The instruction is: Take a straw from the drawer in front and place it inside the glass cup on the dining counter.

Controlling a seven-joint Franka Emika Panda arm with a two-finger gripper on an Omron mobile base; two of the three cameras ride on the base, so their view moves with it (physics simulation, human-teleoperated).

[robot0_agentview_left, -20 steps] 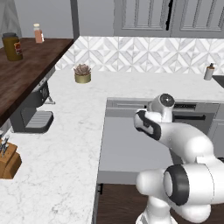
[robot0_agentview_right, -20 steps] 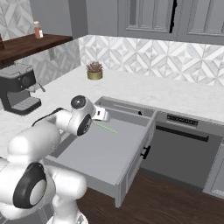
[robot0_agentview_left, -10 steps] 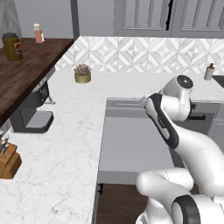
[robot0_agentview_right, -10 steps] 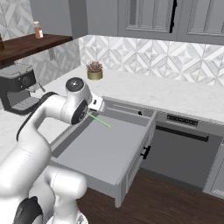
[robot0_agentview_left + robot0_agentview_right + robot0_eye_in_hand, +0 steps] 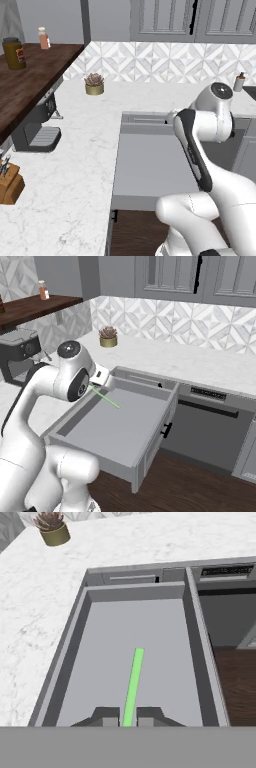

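Above the open drawer [image 5: 120,431], the straw [image 5: 131,687] was clamped by the end effector [image 5: 127,716]; slippage might be caused by fast swinging.

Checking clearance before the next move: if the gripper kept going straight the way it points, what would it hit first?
Probably the drawer floor: the gripper, shut on the straw, points down into it.

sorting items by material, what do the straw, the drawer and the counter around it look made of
Straw: likely plastic, flat light-green, thin and evenly coloured, clamped in the gripper. Drawer: matte grey panels, perhaps painted wood or laminate; no grain shows. Counter: white with grey veining, looks like marble or imitation stone.
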